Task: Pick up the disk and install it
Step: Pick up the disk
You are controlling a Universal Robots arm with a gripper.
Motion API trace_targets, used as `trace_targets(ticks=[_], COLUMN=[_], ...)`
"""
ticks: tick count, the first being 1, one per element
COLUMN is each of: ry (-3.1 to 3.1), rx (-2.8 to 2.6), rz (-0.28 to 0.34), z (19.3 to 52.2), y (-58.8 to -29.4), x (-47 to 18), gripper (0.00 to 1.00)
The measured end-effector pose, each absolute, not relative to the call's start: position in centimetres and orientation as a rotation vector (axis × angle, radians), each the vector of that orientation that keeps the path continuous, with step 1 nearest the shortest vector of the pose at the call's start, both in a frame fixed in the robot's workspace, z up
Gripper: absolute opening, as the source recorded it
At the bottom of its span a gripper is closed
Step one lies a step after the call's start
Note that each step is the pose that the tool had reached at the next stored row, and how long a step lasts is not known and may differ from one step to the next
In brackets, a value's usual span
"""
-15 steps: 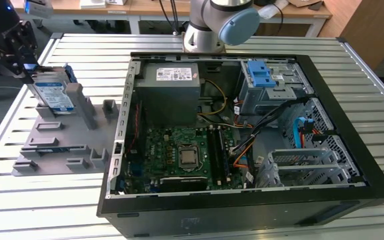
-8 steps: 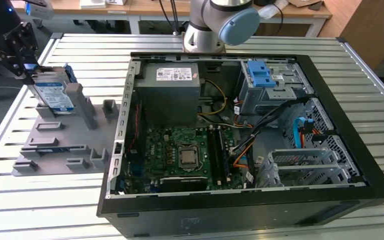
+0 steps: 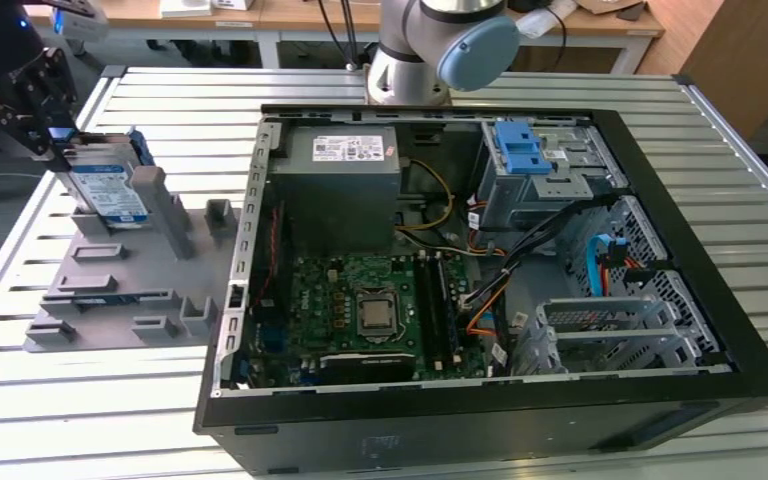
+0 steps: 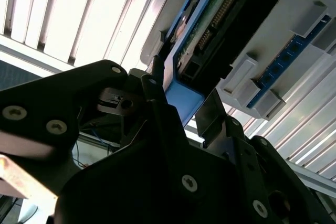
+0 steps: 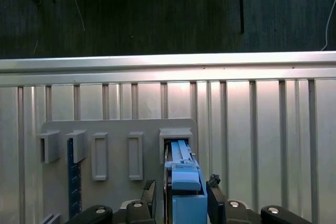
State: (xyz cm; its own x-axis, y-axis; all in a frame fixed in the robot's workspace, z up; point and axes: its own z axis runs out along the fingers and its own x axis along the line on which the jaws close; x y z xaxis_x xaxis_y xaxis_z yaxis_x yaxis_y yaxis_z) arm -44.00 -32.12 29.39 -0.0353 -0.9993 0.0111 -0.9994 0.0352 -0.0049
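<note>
The disk (image 3: pixel 107 190) stands on edge in a slot of the grey holder (image 3: pixel 131 270), at the exterior view's left. Its blue-and-white label and blue bracket show there. My gripper (image 3: pixel 31 105) is at the disk's far upper end. In both wrist views the two black fingers straddle the blue bracket end of the disk (image 5: pixel 184 171), one on each side. In the first wrist view a thin gap shows between one finger (image 5: pixel 149 192) and the disk, so the gripper (image 5: pixel 181 195) reads as open. The second wrist view shows the disk's green circuit board (image 4: pixel 220 14) just beyond the gripper (image 4: pixel 184 77).
An open black computer case (image 3: pixel 704 330) lies to the exterior view's right of the holder. It holds a grey power supply (image 3: pixel 344 160), a green motherboard (image 3: pixel 371 310) and a metal cage with a blue latch (image 3: pixel 524 150). The slatted metal table (image 3: pixel 77 420) carries everything.
</note>
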Motion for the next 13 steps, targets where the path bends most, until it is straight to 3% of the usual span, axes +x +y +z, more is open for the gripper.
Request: trace_targets(ticks=[9,13], ry=[-2.256,-2.256], rx=[2.179,2.179], rz=[0.017,0.017], z=[29.05,29.04], y=[-32.12,-32.12], x=[-44.01,-44.0], gripper=[0.51,0.42])
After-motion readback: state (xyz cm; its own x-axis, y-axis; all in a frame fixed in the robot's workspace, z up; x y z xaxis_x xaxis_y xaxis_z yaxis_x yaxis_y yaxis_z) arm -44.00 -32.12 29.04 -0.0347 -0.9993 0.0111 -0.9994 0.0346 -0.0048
